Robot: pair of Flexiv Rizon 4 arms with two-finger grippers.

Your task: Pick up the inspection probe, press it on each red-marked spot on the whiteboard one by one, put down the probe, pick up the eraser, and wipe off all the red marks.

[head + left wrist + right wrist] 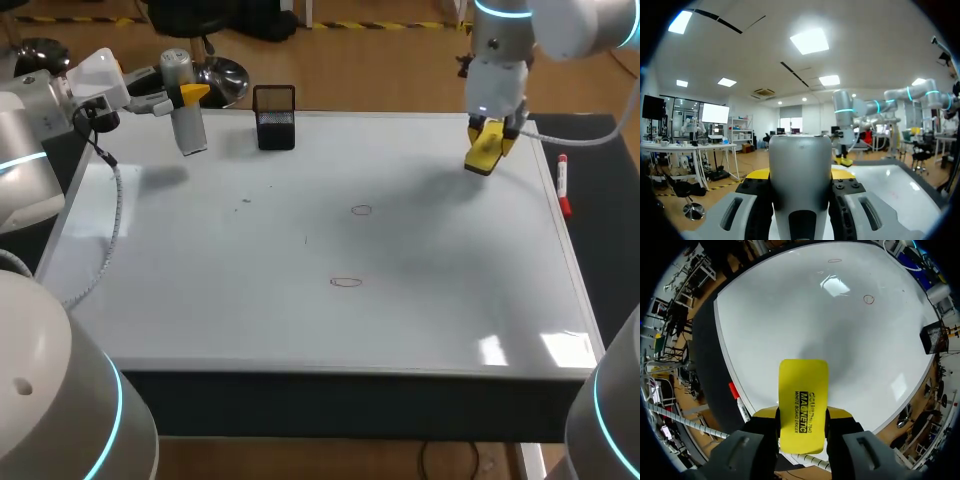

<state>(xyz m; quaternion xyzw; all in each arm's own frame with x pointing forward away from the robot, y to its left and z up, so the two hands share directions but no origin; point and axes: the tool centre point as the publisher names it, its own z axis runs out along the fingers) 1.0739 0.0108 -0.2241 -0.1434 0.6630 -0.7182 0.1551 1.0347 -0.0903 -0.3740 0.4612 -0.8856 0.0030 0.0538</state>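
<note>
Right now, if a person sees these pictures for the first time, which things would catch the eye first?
The yellow eraser stands out most, held between the fingers of the right gripper over the far right part of the whiteboard. Next comes the grey inspection probe, gripped by the left gripper near the far left corner. A far red mark and a near red mark lie near the board's middle.

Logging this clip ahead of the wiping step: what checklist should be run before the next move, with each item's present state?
1. Grip: right pincer clamps the eraser: ok.
2. Order: probe put down: not ok, left pincer holds it.
3. Targets: near red mark and far red mark visible on whiteboard: ok.
4. Path from eraser to both marks unobstructed: ok.
5. Stray marker outside wiping area: ok.
6. Both marks already probed: cannot tell.
</note>
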